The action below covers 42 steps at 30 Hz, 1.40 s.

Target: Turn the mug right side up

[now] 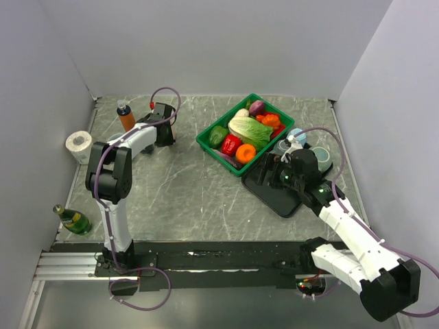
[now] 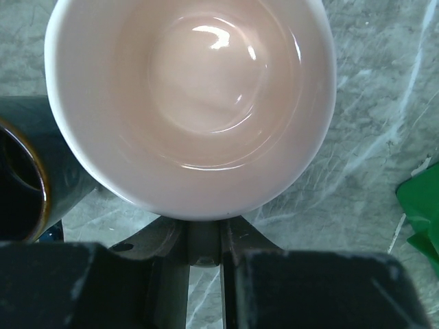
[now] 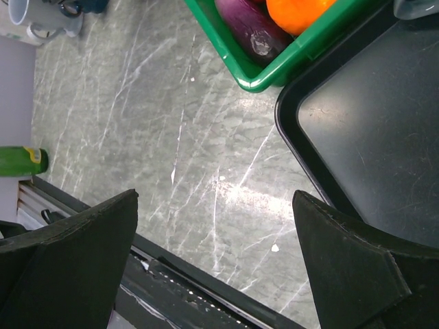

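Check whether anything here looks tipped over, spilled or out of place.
The green bottle stands upright near the table's left edge, and so does the orange bottle. No spill shows. The mug, apparently held by the left gripper, has its open mouth toward the wrist camera.

mug [image 2: 192, 103] rim: cut at top | dark cup [image 2: 65, 178]: cut at left

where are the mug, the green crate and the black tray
mug [image 2: 199, 89], left wrist view, inside bottom
green crate [image 1: 214, 155], top external view, near-left wall
black tray [image 3: 370, 123], right wrist view, bare floor
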Each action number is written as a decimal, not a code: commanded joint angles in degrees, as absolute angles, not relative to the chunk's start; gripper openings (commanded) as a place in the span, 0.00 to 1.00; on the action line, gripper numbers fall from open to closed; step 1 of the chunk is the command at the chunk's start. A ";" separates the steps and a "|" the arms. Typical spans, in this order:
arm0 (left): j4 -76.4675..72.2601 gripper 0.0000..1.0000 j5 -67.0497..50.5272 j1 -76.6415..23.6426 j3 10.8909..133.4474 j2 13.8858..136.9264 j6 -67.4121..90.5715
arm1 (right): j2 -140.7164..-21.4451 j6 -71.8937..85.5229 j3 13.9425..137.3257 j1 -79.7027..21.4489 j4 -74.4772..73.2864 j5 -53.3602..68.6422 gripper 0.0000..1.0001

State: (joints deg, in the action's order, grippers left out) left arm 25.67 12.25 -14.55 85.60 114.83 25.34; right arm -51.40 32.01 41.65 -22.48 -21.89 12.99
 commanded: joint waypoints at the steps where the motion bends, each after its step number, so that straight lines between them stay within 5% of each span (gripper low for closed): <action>1: 21.80 0.20 12.75 -14.50 85.96 112.76 26.02 | -51.86 31.55 42.10 -21.88 -21.01 13.27 1.00; 5: 21.89 0.29 12.04 -14.50 85.52 112.50 26.01 | -52.03 31.55 42.01 -21.71 -21.27 13.27 1.00; 6: 21.71 0.40 11.95 -14.59 85.34 112.24 26.02 | -52.03 31.55 41.92 -21.71 -21.53 12.92 1.00; 9: 21.27 0.52 11.51 -14.50 84.29 110.57 26.37 | -52.21 31.47 42.10 -21.27 -22.41 12.48 1.00; 19: 20.22 0.82 5.64 -16.69 78.84 96.79 26.03 | -53.17 31.20 44.73 -20.13 -26.62 7.30 1.00; 22: 18.29 0.99 7.19 -19.32 76.47 92.65 21.20 | -54.31 30.85 46.84 -19.86 -28.73 3.62 1.00; 30: 10.21 0.96 3.87 -21.44 67.07 83.51 14.76 | -59.50 31.81 53.35 -18.81 -37.88 -19.56 1.00; 42: 11.16 0.96 -6.15 -22.32 67.68 77.70 15.56 | -67.15 38.32 51.70 -12.58 -42.02 -28.75 1.00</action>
State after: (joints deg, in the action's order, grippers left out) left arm 13.98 -1.85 -22.11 67.18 81.56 16.16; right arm -67.48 36.12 53.15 -14.72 -41.82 -25.19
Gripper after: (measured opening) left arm 0.966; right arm 0.994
